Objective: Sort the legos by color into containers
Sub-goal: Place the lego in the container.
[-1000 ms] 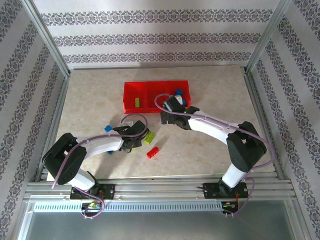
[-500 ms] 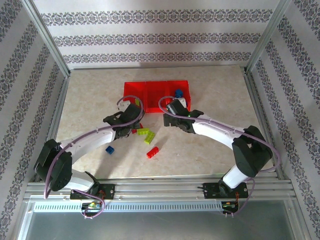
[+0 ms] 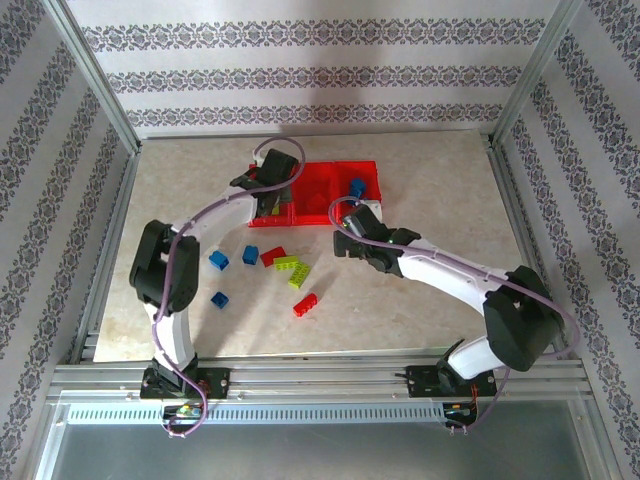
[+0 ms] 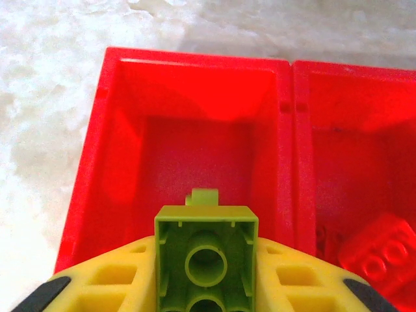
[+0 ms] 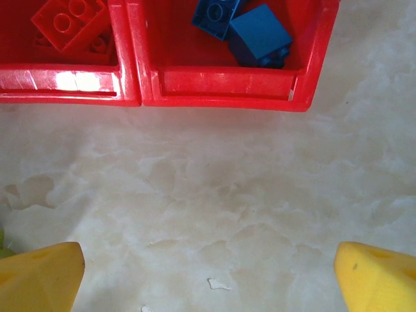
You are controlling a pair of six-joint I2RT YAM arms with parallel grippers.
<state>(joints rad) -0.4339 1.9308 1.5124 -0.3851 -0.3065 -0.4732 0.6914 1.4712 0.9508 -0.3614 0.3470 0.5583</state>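
My left gripper [image 3: 268, 197] is shut on a lime green lego [image 4: 206, 257], held between its yellow fingers [image 4: 110, 273] over the left bin [image 4: 175, 136] of the red containers [image 3: 318, 188]. A second green lego [image 4: 205, 197] lies in that bin. Red legos [image 5: 68, 19] sit in the middle bin and blue legos [image 5: 244, 26] in the right bin. My right gripper [image 3: 350, 236] hovers open over bare table just in front of the containers, with nothing between its fingertips [image 5: 39, 276]. Several loose legos lie on the table: blue [image 3: 218, 259], red [image 3: 272, 256], green [image 3: 291, 268], red [image 3: 306, 304].
The marble-patterned table [image 3: 420, 180] is fenced by metal frame posts and patterned walls. Another blue lego [image 3: 219, 299] lies near the left arm's lower link. Both arm bases stand on the rail at the near edge.
My left gripper has swung from the loose legos up to the left bin, carrying the green lego. My right gripper has shifted only slightly, staying in front of the containers.
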